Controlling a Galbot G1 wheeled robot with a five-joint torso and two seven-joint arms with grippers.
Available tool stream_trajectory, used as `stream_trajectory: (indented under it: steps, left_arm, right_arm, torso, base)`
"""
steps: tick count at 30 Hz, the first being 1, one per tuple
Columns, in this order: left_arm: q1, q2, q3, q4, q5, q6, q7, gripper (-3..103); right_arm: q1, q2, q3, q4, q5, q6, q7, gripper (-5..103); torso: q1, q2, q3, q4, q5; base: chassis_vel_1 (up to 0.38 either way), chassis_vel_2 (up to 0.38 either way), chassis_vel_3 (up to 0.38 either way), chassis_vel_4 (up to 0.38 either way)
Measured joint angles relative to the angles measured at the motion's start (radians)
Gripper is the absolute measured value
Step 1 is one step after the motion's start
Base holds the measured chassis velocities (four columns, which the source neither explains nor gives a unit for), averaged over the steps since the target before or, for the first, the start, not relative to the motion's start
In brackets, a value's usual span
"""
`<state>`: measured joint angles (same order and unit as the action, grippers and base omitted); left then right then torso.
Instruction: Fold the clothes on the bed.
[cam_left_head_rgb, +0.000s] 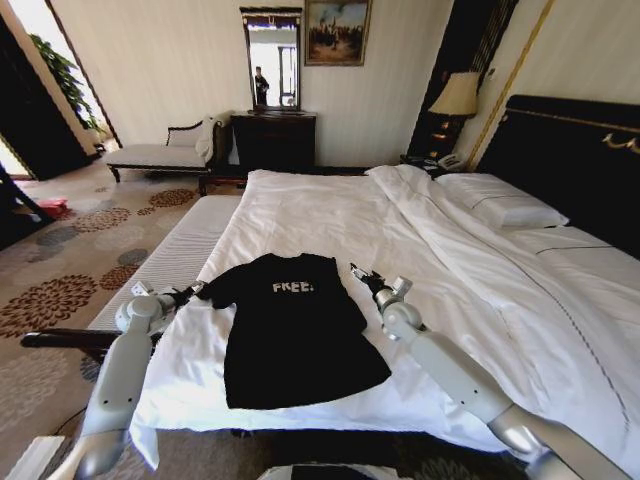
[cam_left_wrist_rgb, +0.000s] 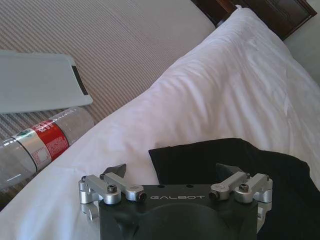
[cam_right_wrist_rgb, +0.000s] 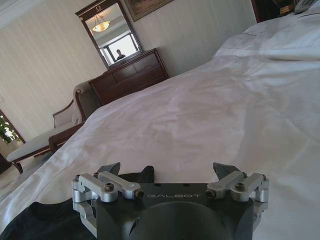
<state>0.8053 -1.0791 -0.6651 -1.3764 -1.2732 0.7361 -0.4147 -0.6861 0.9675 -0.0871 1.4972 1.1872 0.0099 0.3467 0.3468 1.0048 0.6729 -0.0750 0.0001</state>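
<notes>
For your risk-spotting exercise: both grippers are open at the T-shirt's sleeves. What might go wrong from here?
1. The left gripper may pinch the white sheet along with the T-shirt sleeve.
2. The right gripper sits at the sleeve's edge and could close on bedding alone.
3. The shirt lies near the bed's foot and could slide off.

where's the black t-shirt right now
In the head view the black T-shirt lies flat on the near part of the bed, between the left gripper at its sleeve and the right gripper.
</notes>
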Motion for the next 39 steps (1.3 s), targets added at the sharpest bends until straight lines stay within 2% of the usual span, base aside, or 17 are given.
stream_trajectory:
  steps: [7,11,14,16,19,20,23,25,26,27,28,30,31,32,34,36,39]
  left_arm:
    - [-0.015,-0.010,0.010,0.038,0.036,0.000,0.025,102]
    - [-0.028,-0.012,0.013,0.059,0.045,-0.001,0.035,97]
    - [-0.038,-0.011,0.015,0.076,0.056,-0.007,0.048,81]
    - [-0.039,-0.011,0.016,0.078,0.059,-0.008,0.049,81]
    - [-0.042,-0.014,0.018,0.084,0.070,-0.012,0.056,65]
    - [-0.042,-0.014,0.018,0.084,0.070,-0.012,0.056,65]
    - [-0.044,-0.019,0.021,0.086,0.081,-0.013,0.061,48]
    - [-0.045,-0.020,0.021,0.086,0.084,-0.014,0.061,48]
    - [-0.045,-0.020,0.022,0.087,0.094,-0.018,0.065,38]
    - [-0.046,-0.021,0.022,0.088,0.101,-0.021,0.067,38]
    - [-0.046,-0.021,0.022,0.088,0.109,-0.025,0.069,32]
    - [-0.046,-0.021,0.022,0.088,0.111,-0.026,0.069,32]
    - [-0.046,-0.022,0.022,0.087,0.116,-0.028,0.070,22]
    - [-0.045,-0.022,0.022,0.085,0.116,-0.028,0.070,16]
    - [-0.044,-0.022,0.022,0.082,0.116,-0.028,0.070,16]
    - [-0.042,-0.022,0.020,0.074,0.117,-0.030,0.070,6]
    - [-0.042,-0.020,0.017,0.063,0.117,-0.031,0.068,1]
  right_arm:
    - [0.000,0.003,-0.005,-0.006,0.000,-0.001,0.003,100]
    - [0.002,0.002,-0.005,-0.008,0.002,-0.001,0.003,100]
    - [0.002,0.001,-0.004,-0.010,0.004,-0.001,0.003,100]
    - [0.002,0.001,-0.004,-0.011,0.005,-0.001,0.003,100]
    - [0.003,0.001,-0.004,-0.016,0.006,-0.001,0.003,100]
    - [0.003,0.001,-0.004,-0.016,0.006,-0.001,0.003,100]
    - [0.006,0.002,-0.004,-0.020,0.007,-0.001,0.003,100]
    - [0.006,0.002,-0.004,-0.021,0.007,-0.001,0.003,100]
    - [0.007,0.002,-0.004,-0.023,0.007,-0.001,0.003,100]
    - [0.007,0.002,-0.004,-0.024,0.007,-0.001,0.003,100]
    - [0.007,0.002,-0.004,-0.025,0.007,-0.001,0.003,100]
    - [0.008,0.002,-0.004,-0.025,0.007,-0.001,0.003,100]
    - [0.009,0.002,-0.004,-0.027,0.007,-0.001,0.003,100]
    - [0.009,0.002,-0.004,-0.028,0.007,-0.001,0.003,100]
    - [0.010,0.002,-0.004,-0.028,0.007,-0.001,0.003,100]
    - [0.012,0.002,-0.005,-0.029,0.007,-0.001,0.003,100]
    - [0.012,0.003,-0.005,-0.030,0.008,-0.001,0.003,100]
  torso:
    - [0.000,0.000,0.000,-0.0001,0.0000]
    - [0.000,0.000,0.000,-0.0001,0.0002]
    - [0.000,0.000,0.000,0.0000,0.0001]
    - [0.000,0.000,0.000,-0.0001,0.0001]
    - [0.000,0.000,0.000,-0.0002,0.0000]
    - [0.000,0.000,0.000,-0.0002,0.0000]
    - [0.000,0.000,0.000,-0.0006,-0.0004]
    - [0.000,0.000,0.000,-0.0006,-0.0004]
    - [0.000,0.000,0.000,-0.0004,-0.0003]
    - [0.000,0.000,0.000,-0.0004,-0.0003]
    - [0.000,0.000,0.000,-0.0005,-0.0003]
    - [0.000,0.000,0.000,-0.0005,-0.0003]
    - [0.000,0.000,0.000,-0.0004,-0.0003]
    - [0.000,0.000,0.000,-0.0003,-0.0002]
    - [0.000,0.000,0.000,-0.0003,-0.0001]
    - [0.000,0.000,0.000,-0.0003,-0.0001]
    - [0.000,0.000,0.000,-0.0003,-0.0002]
  base:
    - [0.000,0.000,0.000,0.000]
    - [0.000,0.000,0.000,0.000]
    - [0.000,0.000,0.000,0.000]
    - [0.000,0.000,0.000,0.000]
    - [0.000,0.000,0.000,0.000]
    - [0.000,0.000,0.000,0.000]
    - [0.000,0.000,0.000,0.000]
    - [0.000,0.000,0.000,0.000]
    - [0.000,0.000,0.000,0.000]
    - [0.000,0.000,0.000,0.000]
    - [0.000,0.000,0.000,0.000]
    - [0.000,0.000,0.000,0.000]
    - [0.000,0.000,0.000,0.000]
    - [0.000,0.000,0.000,0.000]
    - [0.000,0.000,0.000,0.000]
    - [0.000,0.000,0.000,0.000]
    - [0.000,0.000,0.000,0.000]
